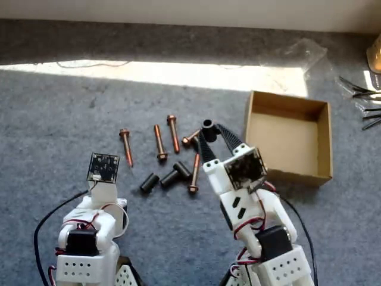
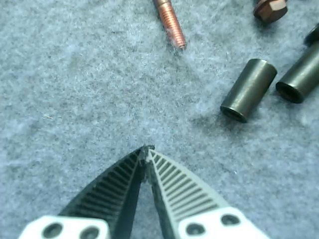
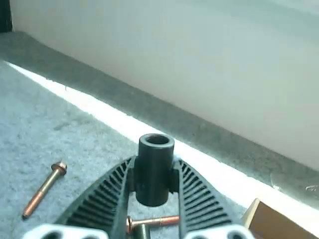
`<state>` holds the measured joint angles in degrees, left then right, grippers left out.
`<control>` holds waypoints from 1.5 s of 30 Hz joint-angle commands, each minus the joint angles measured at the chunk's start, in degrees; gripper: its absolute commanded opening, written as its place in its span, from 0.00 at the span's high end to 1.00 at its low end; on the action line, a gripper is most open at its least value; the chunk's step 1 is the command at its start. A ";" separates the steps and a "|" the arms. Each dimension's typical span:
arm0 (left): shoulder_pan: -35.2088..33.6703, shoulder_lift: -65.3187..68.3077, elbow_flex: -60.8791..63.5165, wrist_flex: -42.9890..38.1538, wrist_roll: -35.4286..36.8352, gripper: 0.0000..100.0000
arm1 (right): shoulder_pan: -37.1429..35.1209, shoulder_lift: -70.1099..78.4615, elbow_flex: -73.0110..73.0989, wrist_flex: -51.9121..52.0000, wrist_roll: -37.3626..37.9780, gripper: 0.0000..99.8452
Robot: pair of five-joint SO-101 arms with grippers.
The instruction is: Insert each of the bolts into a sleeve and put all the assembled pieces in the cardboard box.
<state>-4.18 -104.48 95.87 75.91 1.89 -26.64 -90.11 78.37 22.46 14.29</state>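
Bolts [image 1: 159, 143], copper-coloured, five, lie loose on the grey carpet [image 1: 53, 119] ahead of both arms. The nearest bolt [image 1: 194, 173] is at 9 o'clock of the right arm's wrist. Sleeves [image 1: 169, 178], black, four loose: three are clustered at 9 o'clock of that bolt, one lies beside the bolt by the right gripper's fingers. Left gripper [image 2: 147, 149]: fingers pressed together, holding nothing, low over the carpet, with the sleeve cluster at its 3 o'clock in the high view. Right gripper [image 1: 209, 134]: pinching a fifth sleeve [image 1: 208, 126] upright, bore upward, above the carpet. The four farther bolts spread from its 7 to 9 o'clock. Cardboard box [image 1: 325, 140], open-topped, sits at 3 o'clock of the held sleeve, apart from it.
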 commanded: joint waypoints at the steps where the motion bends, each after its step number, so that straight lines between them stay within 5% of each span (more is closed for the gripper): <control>1: 0.40 -0.13 1.27 0.18 0.26 0.99 | -0.13 -9.89 -4.26 4.88 0.62 0.99; 5: 0.40 -0.13 1.27 0.18 0.26 0.99 | 0.04 -15.60 -4.44 11.65 0.62 0.99; 14: 0.40 -0.13 1.27 0.18 0.26 0.99 | 13.05 -15.16 -4.26 14.37 0.18 0.99; 28: 0.40 -0.13 1.27 0.26 0.26 0.99 | 13.49 -15.25 -3.74 21.49 -9.58 0.99; 40: 0.40 -0.13 1.27 0.35 0.26 0.99 | 6.02 -15.25 23.25 -4.18 -11.43 0.99; 45: 0.31 -0.13 1.27 0.09 0.18 0.99 | 4.26 -15.16 25.71 -6.29 -11.43 0.99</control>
<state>-4.18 -104.48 95.87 75.91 1.89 -21.10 -104.44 95.60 19.12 3.03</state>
